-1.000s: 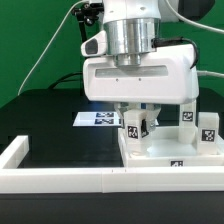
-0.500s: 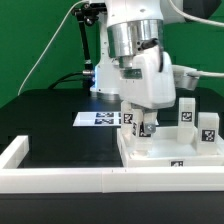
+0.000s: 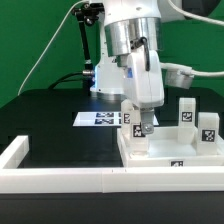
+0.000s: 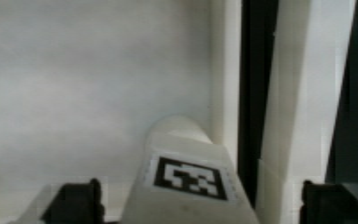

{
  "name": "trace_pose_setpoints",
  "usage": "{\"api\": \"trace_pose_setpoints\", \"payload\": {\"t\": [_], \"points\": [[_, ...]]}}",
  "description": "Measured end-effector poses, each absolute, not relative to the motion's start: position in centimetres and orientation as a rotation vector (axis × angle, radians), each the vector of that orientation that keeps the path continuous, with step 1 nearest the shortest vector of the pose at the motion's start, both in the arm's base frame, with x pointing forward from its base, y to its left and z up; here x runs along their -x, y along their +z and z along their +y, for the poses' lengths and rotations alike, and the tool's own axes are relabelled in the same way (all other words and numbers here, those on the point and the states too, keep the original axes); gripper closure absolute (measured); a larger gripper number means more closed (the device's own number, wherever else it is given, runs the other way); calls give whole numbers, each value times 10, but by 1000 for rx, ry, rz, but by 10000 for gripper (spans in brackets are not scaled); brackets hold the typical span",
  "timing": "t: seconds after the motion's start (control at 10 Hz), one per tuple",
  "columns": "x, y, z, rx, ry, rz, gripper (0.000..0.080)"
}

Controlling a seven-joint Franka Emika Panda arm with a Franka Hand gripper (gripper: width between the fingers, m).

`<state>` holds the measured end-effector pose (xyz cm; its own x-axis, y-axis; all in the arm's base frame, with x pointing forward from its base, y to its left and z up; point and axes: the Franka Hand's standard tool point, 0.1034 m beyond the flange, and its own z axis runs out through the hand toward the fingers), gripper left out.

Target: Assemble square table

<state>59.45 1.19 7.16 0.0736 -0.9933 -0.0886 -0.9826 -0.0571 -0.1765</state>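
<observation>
The white square tabletop lies flat just behind the border wall, with a tag on its front edge. One short white tagged leg stands upright at its near corner on the exterior view's left. My gripper hangs straight over this leg, open, with a finger on each side. In the wrist view the leg rises between the dark fingertips, with a gap on both sides of it. Two more legs stand at the exterior view's right.
A long low white border wall runs along the front and turns back at the exterior view's left. The marker board lies on the black table behind the tabletop. Cables hang behind the arm.
The wrist has turned about its upright axis over the leg. The jaws have opened and let go of the leg, which stays standing.
</observation>
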Motion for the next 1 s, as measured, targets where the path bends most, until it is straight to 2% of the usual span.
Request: {"api": "trace_pose_setpoints", "payload": {"t": [0.1, 0.3, 0.7, 1.0], "points": [[-594, 72, 11, 2216, -81, 1952, 179], [-593, 72, 9, 2442, -109, 1682, 156], [-593, 71, 11, 2700, -146, 1286, 150], [-591, 71, 19, 2986, -160, 724, 150]]}}
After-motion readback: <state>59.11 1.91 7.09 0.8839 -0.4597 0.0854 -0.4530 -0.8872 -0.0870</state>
